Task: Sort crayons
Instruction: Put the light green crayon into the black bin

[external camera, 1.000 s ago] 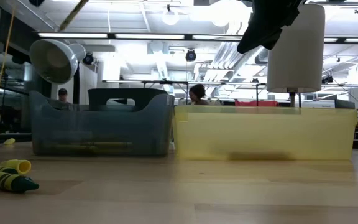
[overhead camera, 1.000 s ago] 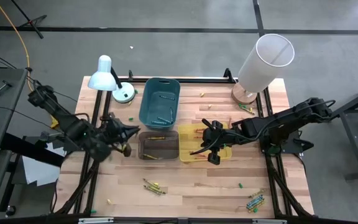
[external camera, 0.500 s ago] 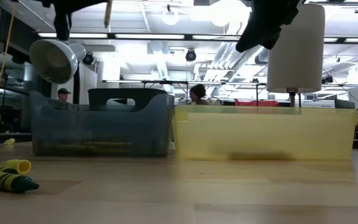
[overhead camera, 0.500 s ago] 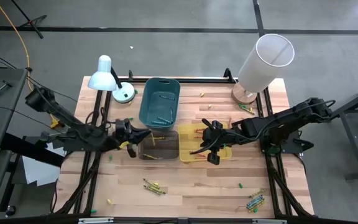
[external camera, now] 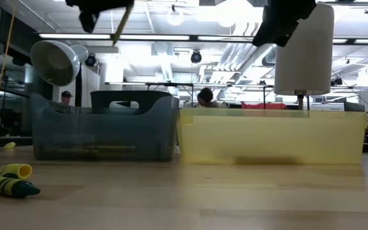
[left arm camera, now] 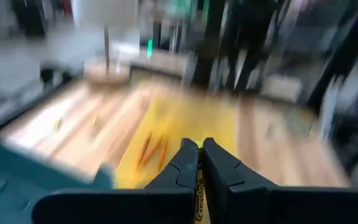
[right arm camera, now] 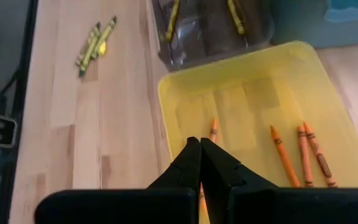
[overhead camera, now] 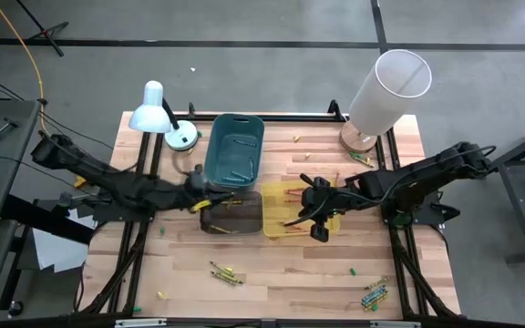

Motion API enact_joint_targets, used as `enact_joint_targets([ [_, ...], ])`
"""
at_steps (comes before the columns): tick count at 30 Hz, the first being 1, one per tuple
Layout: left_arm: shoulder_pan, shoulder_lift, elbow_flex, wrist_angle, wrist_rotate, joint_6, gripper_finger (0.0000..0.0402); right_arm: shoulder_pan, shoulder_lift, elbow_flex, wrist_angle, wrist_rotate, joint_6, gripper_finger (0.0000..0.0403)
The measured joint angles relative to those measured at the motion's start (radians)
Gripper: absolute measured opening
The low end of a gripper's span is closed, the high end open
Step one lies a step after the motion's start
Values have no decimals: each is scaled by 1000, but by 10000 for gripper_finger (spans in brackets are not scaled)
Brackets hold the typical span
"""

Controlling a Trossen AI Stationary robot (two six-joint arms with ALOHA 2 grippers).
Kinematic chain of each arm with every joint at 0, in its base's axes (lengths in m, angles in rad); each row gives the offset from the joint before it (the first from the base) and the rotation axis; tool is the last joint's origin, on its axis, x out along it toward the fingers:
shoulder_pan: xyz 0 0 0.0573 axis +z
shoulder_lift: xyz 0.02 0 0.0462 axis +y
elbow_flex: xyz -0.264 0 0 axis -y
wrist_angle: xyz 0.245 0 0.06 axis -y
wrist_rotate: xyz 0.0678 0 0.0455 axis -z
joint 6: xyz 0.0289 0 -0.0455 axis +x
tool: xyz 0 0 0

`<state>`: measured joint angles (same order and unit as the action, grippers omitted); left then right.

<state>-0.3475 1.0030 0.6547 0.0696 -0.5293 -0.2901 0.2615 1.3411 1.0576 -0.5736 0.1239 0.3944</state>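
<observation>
My left gripper [overhead camera: 199,189] is shut on a yellow crayon [external camera: 121,24] above the left end of the clear grey bin [overhead camera: 231,212]. In the left wrist view [left arm camera: 199,148] the crayon [left arm camera: 199,208] shows between the fingers. My right gripper [overhead camera: 317,219] hangs shut over the yellow bin [overhead camera: 285,193]. In the right wrist view [right arm camera: 200,146] an orange crayon [right arm camera: 214,129] shows just past the tips; I cannot tell whether it is held. More orange crayons [right arm camera: 303,152] lie in that bin. Yellow crayons [right arm camera: 171,15] lie in the grey bin. My left gripper pinches the yellow crayon between its two fingers, with the labelled part [left arm camera: 198,211] between them. The crayon is lifted clear. In the low view it hangs slanting below the fingers [external camera: 101,7], its lower end [external camera: 116,37] free.
A teal bin [overhead camera: 233,150] stands behind the grey one. A white lamp [overhead camera: 158,114] is at the far left and a white cylinder [overhead camera: 386,87] at the far right. Loose crayons lie near the front [overhead camera: 226,271], at the front right [overhead camera: 374,294] and in the low view [external camera: 5,180].
My left gripper has carried the yellow crayon toward the table's right and a little toward the far edge, from left of the grey bin to its left end. The crayon stays lifted. My right gripper has shifted slightly toward the right over the yellow bin.
</observation>
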Motion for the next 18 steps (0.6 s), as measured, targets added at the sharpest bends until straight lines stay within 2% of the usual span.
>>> enact_joint_targets([
  [3,61,69,152,-343,94,-7,0,0,-26,0,-18,26,14,0],
  [6,97,170,262,-542,156,39,0,0,-40,0,-23,62,16,0],
  [11,121,350,339,-622,229,91,0,0,-41,1,-32,86,16,0],
  [18,125,555,352,-634,341,83,0,0,-38,1,-34,87,16,0],
])
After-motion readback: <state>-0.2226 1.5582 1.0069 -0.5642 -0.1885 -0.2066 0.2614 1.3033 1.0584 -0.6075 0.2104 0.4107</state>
